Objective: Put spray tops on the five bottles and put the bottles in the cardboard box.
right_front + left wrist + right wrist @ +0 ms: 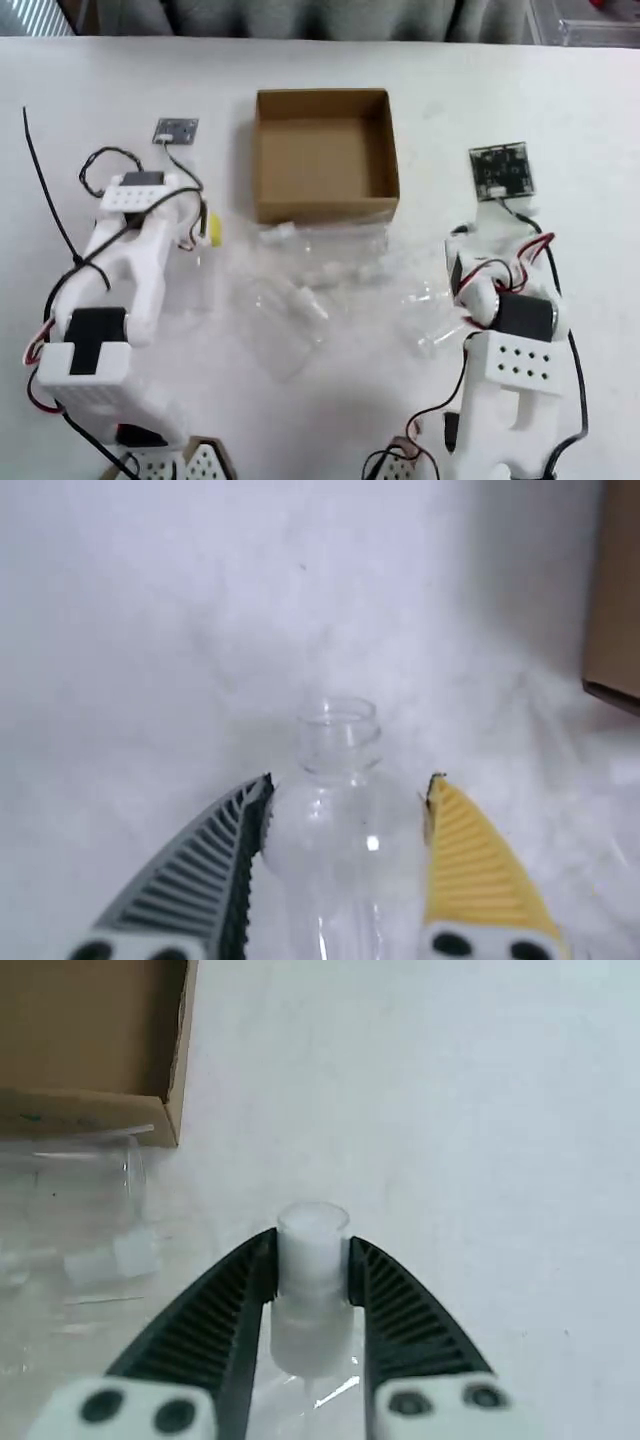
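Cardboard box (320,208) sits empty (nothing packed); left pincer (350,782) clamps an uncapped bottle (340,730), right pincer (312,1243) grips a spray top (312,1224)

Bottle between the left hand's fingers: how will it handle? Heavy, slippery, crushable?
Probably light: the bottle looks empty, see-through and uncapped. Its clear wall looks thin and may dent if the left hand squeezes hard. The smooth round body could slip or twist against the ribbed fingers, and would likely roll if laid down.
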You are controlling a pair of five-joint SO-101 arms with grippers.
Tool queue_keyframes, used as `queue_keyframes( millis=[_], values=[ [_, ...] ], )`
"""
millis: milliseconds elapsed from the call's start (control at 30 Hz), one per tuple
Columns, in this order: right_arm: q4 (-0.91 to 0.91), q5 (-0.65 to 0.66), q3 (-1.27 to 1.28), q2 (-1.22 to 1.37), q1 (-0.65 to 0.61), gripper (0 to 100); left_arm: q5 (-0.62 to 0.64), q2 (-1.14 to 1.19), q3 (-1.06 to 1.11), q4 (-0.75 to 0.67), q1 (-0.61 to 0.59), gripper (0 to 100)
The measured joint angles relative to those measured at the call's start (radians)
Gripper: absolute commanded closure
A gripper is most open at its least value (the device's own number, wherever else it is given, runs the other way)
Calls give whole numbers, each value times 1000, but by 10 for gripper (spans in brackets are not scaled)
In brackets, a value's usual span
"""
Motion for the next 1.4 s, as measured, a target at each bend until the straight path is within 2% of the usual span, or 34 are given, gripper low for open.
queue_keyframes(
  millis=[500, 633, 867, 1000, 1233, 1400],
  values=[
    [-14, -25, -38, -41, 0, 972, 0, -6, 0, 0, 0, 924],
    [-66, -140, -41, -153, 0, 984, 0, -72, 3, 0, 0, 924],
    [-117, -302, -41, -396, -66, 983, 0, -321, 3, 84, 9, 924],
    [-204, -334, -41, -483, -95, 983, -2, -486, 3, 138, 61, 924],
    [-287, -356, -155, -486, -101, 983, -2, -760, 3, 207, 190, 924],
    [-270, -391, -273, -466, -215, 983, -2, -933, 44, 265, 282, 923]
  ],
)
